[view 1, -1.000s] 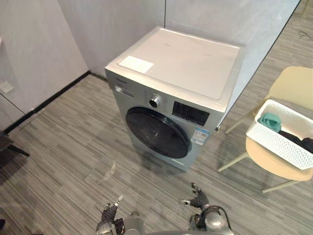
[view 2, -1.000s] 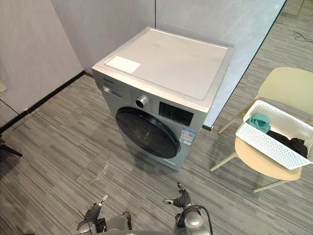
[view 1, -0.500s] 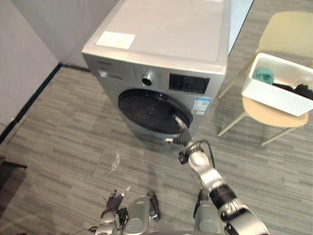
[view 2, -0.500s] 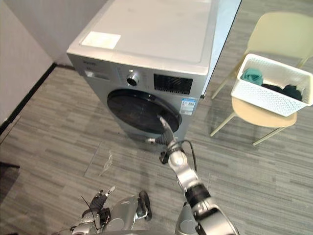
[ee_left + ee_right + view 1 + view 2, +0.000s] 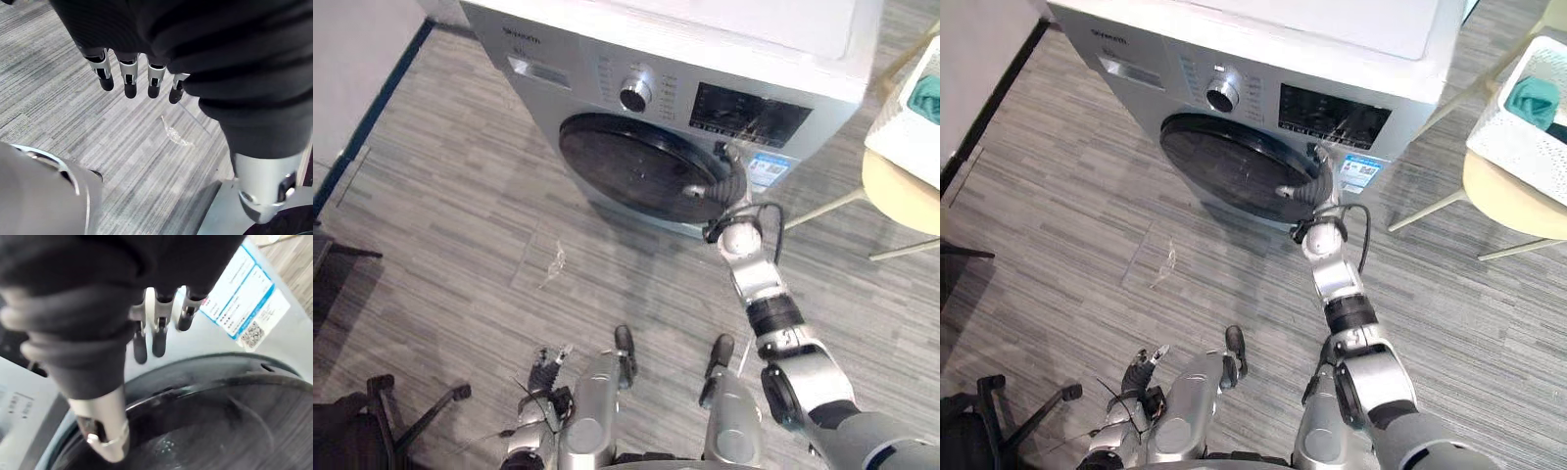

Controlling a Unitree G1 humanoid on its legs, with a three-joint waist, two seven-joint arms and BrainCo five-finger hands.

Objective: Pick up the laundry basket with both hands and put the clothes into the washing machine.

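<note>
**Asker:** Where is the laundry basket?

**Onlooker:** The white perforated laundry basket (image 5: 1513,132) sits on a cream chair (image 5: 1508,196), to the robot's right of the silver washing machine (image 5: 607,59). A teal garment (image 5: 1533,98) lies in it. The basket's far end is cut off at the edge of the view. It is well apart from both hands.

**Asker:** What are the hands doing?

**Onlooker:** The right hand (image 5: 1317,191) is held out at the machine's front, at the right rim of the round dark door (image 5: 636,166), which is closed. Its fingers (image 5: 157,340) are straight and released, grasping nothing. They point at the grey panel between the rim and a blue-and-white sticker (image 5: 244,308). I cannot tell whether they touch it. The left hand (image 5: 128,73) hangs low at the robot's side, fingers loose, above the floor.

**Asker:** Where are the edges and the room to move?

**Onlooker:** Grey plank floor (image 5: 440,215) spreads wide in front of the machine and to its left, as far as a dark baseboard (image 5: 374,108) along the wall. A scrap of clear plastic (image 5: 553,262) lies a little in front of the door. The wheeled foot of a black office chair (image 5: 431,419) stands at the robot's left. On the right, a cream chair leg (image 5: 822,208) slants toward the machine's right front corner, leaving a narrow gap.
</note>
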